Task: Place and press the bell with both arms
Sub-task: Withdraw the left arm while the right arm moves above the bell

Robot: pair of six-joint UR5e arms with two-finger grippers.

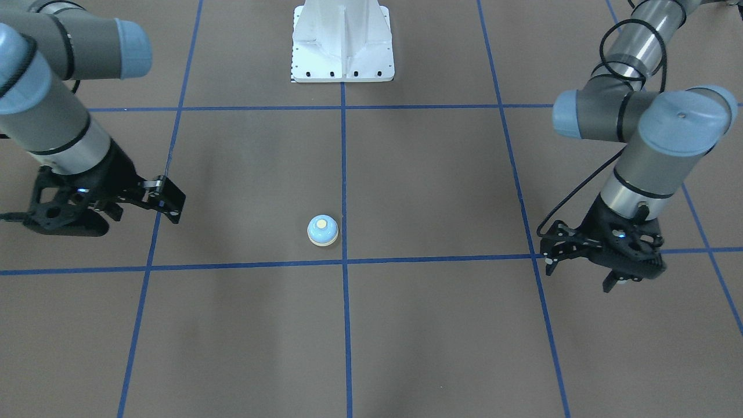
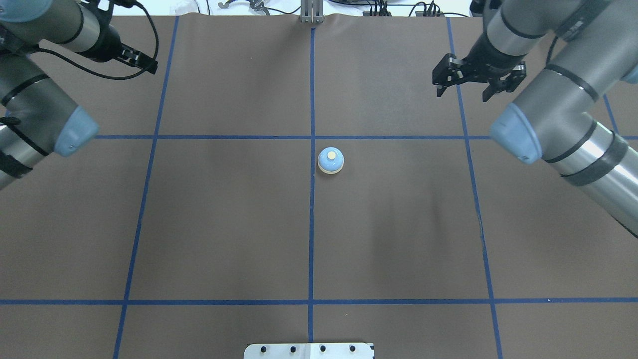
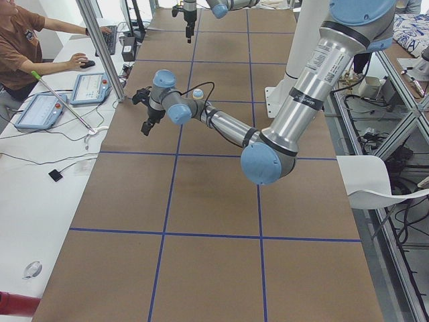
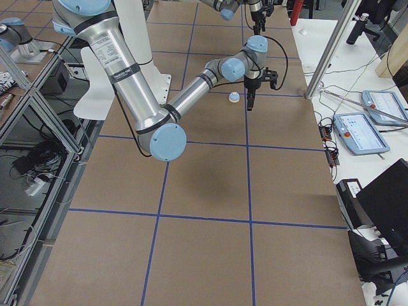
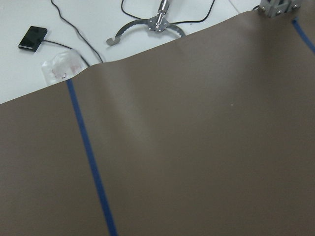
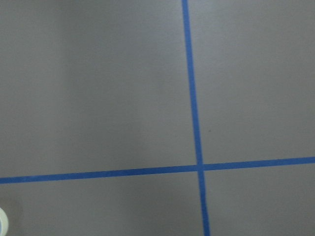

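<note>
The small light-blue dome-shaped call bell (image 2: 330, 160) stands upright on the brown paper-covered table (image 2: 224, 224), just right of the centre blue tape line (image 2: 311, 239) and well inside the table edges. Its axis is vertical, with the cream button facing up, and it is round in plan. The left gripper (image 1: 579, 280) and the right gripper (image 2: 461, 93) hang well apart from it, far left and far right. Both have their fingers spread and hold nothing.
</note>
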